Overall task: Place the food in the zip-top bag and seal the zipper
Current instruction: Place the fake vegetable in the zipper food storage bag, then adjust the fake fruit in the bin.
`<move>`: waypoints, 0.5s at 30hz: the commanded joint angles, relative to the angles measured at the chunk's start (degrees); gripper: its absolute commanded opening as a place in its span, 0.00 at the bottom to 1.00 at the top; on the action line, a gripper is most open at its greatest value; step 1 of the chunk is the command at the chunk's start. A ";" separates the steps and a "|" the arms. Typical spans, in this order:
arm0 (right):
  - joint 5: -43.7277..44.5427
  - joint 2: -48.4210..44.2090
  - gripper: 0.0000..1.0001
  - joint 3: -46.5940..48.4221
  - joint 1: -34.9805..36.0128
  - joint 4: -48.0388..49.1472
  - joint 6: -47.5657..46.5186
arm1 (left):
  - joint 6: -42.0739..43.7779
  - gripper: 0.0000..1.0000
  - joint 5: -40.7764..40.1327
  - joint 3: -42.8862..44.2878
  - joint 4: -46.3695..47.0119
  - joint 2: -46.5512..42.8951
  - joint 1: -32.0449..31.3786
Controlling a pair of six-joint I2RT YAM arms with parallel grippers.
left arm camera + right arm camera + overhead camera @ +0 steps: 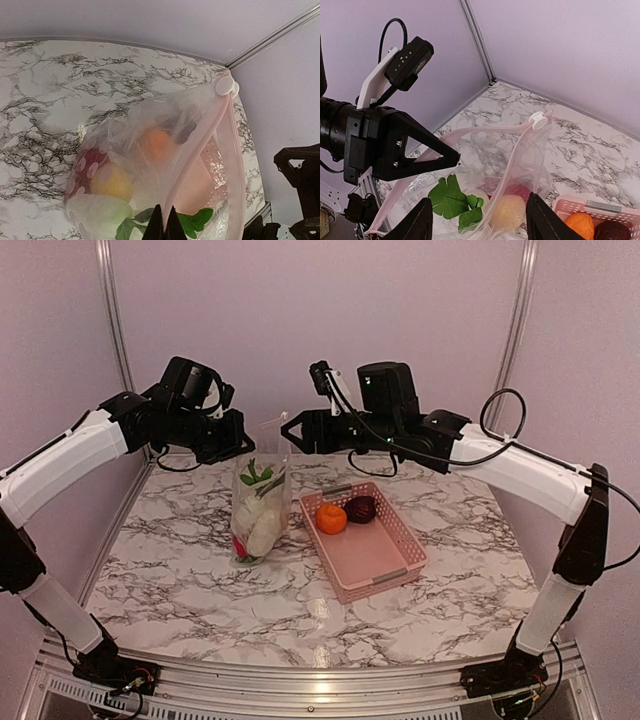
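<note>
bag [262, 502] mid-table, left of basket [412, 540]; looks thin, limp, slippery, bottom-heavy | left gripper [164, 222] pinched on its rim | right gripper [477, 225] spread, empty | best hold: stiffer zipper [202, 145] strip, not film

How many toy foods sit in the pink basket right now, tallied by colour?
Orange ball: 1
Dark purple ball: 1
Total in the pink basket: 2
The pieces inside the zip-top bag overlap too much to count.
</note>
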 commanded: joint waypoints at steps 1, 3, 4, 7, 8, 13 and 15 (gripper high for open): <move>0.85 4.41 0.59 5.34 0.47 -11.13 2.25 | -0.24 0.00 1.66 -0.38 2.04 0.80 0.48; -0.12 6.34 0.55 7.29 0.47 -13.56 3.12 | -0.29 0.00 2.09 -0.17 2.24 1.10 0.48; -0.91 7.08 0.53 8.08 0.45 -14.30 3.46 | -0.31 0.00 2.27 -0.07 2.28 1.18 0.48; -3.35 8.77 0.40 10.41 0.45 -15.48 3.46 | -0.12 0.00 2.78 -0.24 2.40 1.25 0.48; -2.77 9.30 0.33 11.60 0.47 -16.68 3.75 | -0.12 0.00 2.82 -0.43 2.39 1.29 0.48; -0.88 9.91 0.11 19.20 0.44 -21.14 4.75 | -0.65 0.00 2.02 1.72 0.06 0.21 0.48; -2.13 9.74 0.08 22.48 0.42 -21.32 5.22 | -0.79 0.00 -0.07 3.84 -0.96 -1.50 0.35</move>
